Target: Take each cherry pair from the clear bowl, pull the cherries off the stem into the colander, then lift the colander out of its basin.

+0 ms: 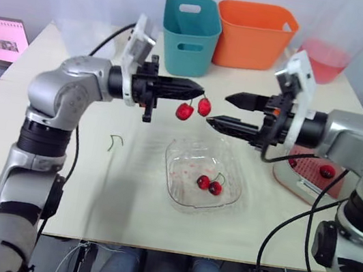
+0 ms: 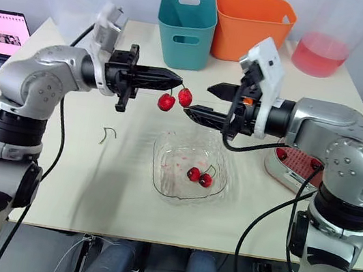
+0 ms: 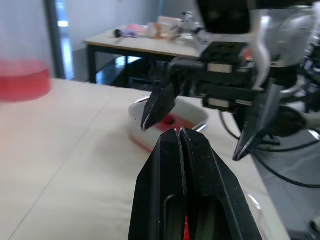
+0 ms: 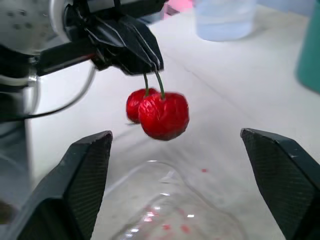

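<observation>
Held over bowl (image 1: 234, 163): cherry pair (image 1: 185, 111), stem clamped in left tool (image 1: 199, 88); right tool (image 1: 218, 109) spread apart, just right of it.

One red cherry pair (image 1: 184, 112) hangs by its green stems from the closed tips of the left gripper (image 1: 201, 89), in the air above the far left rim of the clear bowl (image 1: 176, 189). This shallow, rounded-square bowl at centre holds a second cherry pair (image 1: 210, 183). At right, the red perforated colander (image 1: 306, 171), containing two loose cherries (image 1: 327, 171), sits in its white basin (image 1: 305, 191).
</observation>
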{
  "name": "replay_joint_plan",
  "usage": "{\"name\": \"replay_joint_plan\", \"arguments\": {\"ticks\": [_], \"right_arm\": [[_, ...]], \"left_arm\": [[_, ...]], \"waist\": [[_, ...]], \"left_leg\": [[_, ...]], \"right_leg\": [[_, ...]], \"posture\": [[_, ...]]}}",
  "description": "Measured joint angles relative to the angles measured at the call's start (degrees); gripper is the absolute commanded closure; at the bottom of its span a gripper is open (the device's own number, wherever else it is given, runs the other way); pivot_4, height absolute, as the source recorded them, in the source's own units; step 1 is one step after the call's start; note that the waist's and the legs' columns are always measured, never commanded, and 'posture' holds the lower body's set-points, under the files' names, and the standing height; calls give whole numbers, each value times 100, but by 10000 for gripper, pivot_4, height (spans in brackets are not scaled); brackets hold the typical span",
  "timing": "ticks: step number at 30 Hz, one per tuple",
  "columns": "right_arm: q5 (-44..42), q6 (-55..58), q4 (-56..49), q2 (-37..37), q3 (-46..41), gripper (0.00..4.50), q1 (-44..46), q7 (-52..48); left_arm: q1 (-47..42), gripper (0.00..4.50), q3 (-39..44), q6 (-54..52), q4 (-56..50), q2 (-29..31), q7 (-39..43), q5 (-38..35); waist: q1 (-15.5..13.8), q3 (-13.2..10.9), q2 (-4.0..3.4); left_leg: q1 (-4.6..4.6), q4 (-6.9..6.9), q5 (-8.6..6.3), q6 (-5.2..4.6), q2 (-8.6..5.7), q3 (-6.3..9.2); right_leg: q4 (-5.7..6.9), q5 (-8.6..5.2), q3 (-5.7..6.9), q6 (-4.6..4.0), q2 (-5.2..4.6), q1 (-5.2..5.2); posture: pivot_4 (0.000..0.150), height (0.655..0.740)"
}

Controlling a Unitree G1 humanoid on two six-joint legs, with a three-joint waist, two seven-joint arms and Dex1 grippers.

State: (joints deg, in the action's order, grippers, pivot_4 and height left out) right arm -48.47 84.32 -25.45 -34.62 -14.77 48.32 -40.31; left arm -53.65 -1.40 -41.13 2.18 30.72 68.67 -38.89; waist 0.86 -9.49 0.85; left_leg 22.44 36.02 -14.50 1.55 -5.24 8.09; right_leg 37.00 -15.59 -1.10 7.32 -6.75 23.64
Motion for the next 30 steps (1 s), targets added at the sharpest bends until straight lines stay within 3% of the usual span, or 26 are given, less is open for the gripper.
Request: {"name": "replay_joint_plan", "arguments": {"ticks": [13,16,21,23,30], "right_arm": [[-748,542,314,655,-305,413,269,736],[-800,530,334,705,-305,7953,269,874],[-823,498,362,737,-305,33972,266,1068],[-872,489,369,737,-305,40783,262,1099],[-930,434,382,720,-305,40783,237,1202]], "left_arm": [[-112,45000,-20,-63,-68,-176,51,-7],[-110,45000,-20,-63,-74,-181,16,-7],[-108,45000,-17,-60,-76,-212,-47,-5],[-107,45000,-17,-60,-76,-217,-68,-4],[-107,45000,-17,-59,-74,-220,-75,-4]], "waist": [[9,1,-1],[14,1,-1],[12,0,-1],[13,1,-1],[13,1,-1]], "left_leg": [[1,-1,4,7,1,1],[1,-1,5,8,1,1],[1,-1,5,8,1,1],[1,-1,5,8,1,1],[1,-1,4,7,1,0]], "right_leg": [[6,0,-3,0,-1,6],[6,0,-3,0,-1,7],[7,0,-4,0,-1,7],[7,0,-3,0,-1,7],[7,0,-3,0,0,7]], "posture": [[1500,7400],[1500,7400],[1500,7400],[1500,7400],[1500,7400]]}}
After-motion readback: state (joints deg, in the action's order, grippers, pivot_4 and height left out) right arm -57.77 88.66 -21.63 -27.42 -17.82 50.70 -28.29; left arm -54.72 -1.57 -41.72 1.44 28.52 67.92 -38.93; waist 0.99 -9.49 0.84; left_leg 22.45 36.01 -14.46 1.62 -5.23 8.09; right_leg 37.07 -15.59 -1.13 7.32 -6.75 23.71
